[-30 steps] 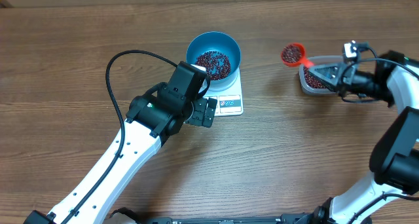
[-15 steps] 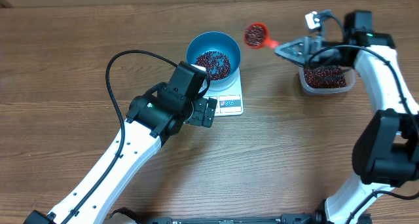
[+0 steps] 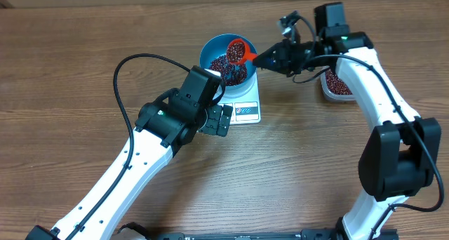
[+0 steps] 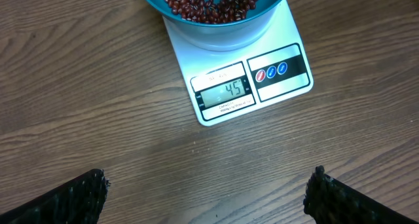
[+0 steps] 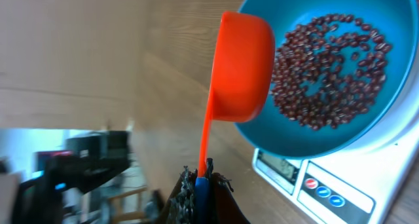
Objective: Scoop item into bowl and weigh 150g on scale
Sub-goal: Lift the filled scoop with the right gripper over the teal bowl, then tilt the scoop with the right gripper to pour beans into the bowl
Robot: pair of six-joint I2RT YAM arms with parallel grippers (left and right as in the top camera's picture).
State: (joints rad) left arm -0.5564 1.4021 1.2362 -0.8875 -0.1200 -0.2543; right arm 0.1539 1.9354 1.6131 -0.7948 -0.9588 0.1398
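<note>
For adding beans (image 3: 226, 67), the scoop (image 3: 238, 50) is grasped by the right gripper (image 3: 263, 60) over the bowl (image 3: 205, 54) on the scale (image 3: 247, 112); the left gripper (image 3: 219, 119) is held released.

Right gripper (image 3: 259, 59) (gripping the scoop (image 3: 237, 50)) moved from tub (image 3: 335, 96) to bowl (image 3: 208, 50).

probably a robotics lab: robot arms (image 3: 140, 156) at a wood-grain table (image 3: 70, 43), blurred equipment (image 5: 91, 149) behind.

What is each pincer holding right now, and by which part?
Right pincer: shut on the red scoop, gripping the tip of its handle; the cup hangs over the blue bowl. Left pincer: open, holding nothing.
</note>
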